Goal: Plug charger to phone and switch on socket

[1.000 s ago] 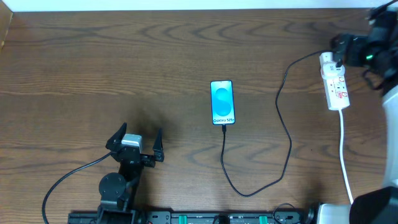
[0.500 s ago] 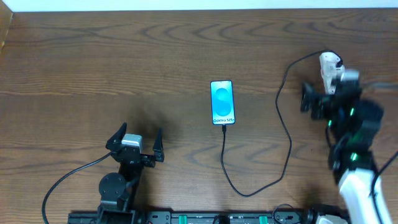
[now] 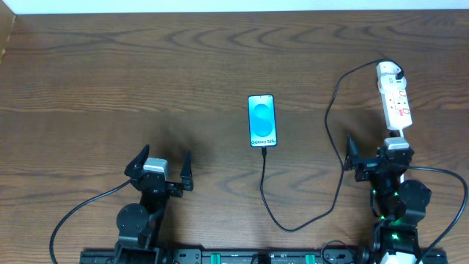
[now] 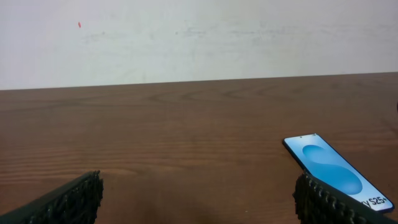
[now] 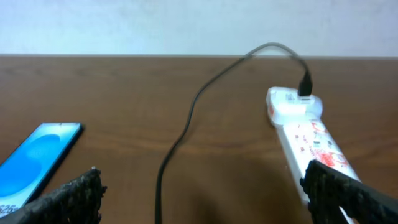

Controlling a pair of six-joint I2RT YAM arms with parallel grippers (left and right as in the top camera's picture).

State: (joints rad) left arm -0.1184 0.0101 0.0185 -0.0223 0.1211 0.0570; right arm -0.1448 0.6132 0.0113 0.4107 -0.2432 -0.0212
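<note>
Overhead: I am getting even, soft light over the whole tabletop (image 3: 146,66), with no glare.
Shadows: a faint dark patch is lying beside the left fingers (image 3: 185,172).
Screen: the phone (image 3: 262,120) is glowing bright blue, its lettering reading clearly.
Left wrist: the wood grain is showing crisp.
Right wrist: the picture is looking softer, the socket (image 5: 305,134) washing out white, the right fingers (image 5: 348,193) blurring.
</note>
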